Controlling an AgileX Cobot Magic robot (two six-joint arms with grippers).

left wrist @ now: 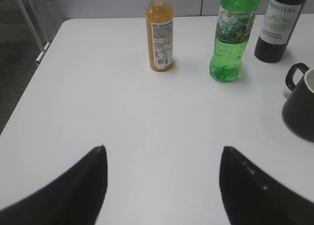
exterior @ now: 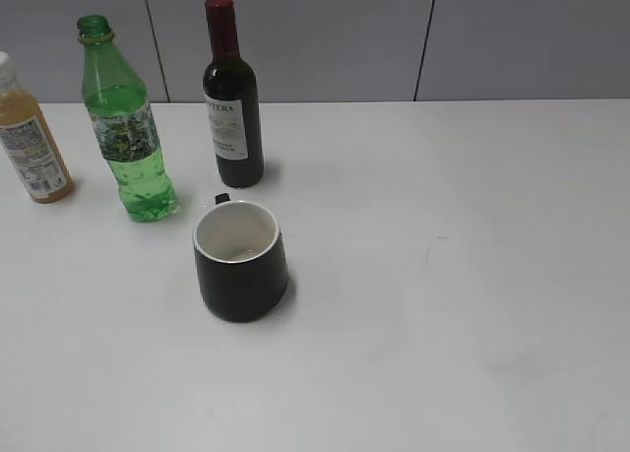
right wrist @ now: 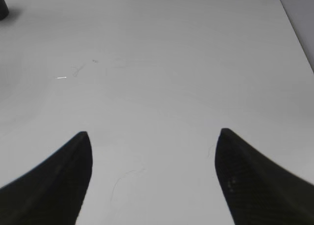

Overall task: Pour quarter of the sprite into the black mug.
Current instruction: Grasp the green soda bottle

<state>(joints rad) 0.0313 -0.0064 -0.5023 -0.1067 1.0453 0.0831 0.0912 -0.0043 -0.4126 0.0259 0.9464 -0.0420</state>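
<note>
My left gripper (left wrist: 162,186) hangs spread wide over bare table, holding nothing, and my right gripper (right wrist: 154,178) is just as wide and just as empty over its own stretch of white. Neither touches anything, so the pour has not begun.

The sprite (exterior: 126,137) stands upright toward the back left of the table (exterior: 472,304), its green cap still on and the neck closed. It sits between the orange juice bottle (exterior: 31,142) on its left and the wine bottle (exterior: 232,102) on its right, apart from both. From my left wrist the sprite (left wrist: 230,38) is ahead and to the right, with clear tabletop all the way to it.

The black mug (exterior: 240,260) stands in front of the wine bottle, mouth up, white inside showing; its handle seems to point back toward the bottles, though only a small nub of it shows in the exterior view. I judge the left arm the natural one for the bottle.

The table's left edge (left wrist: 29,83) lies well off from the bottles. The whole right half is open, leaving my right arm room to steady the mug.
</note>
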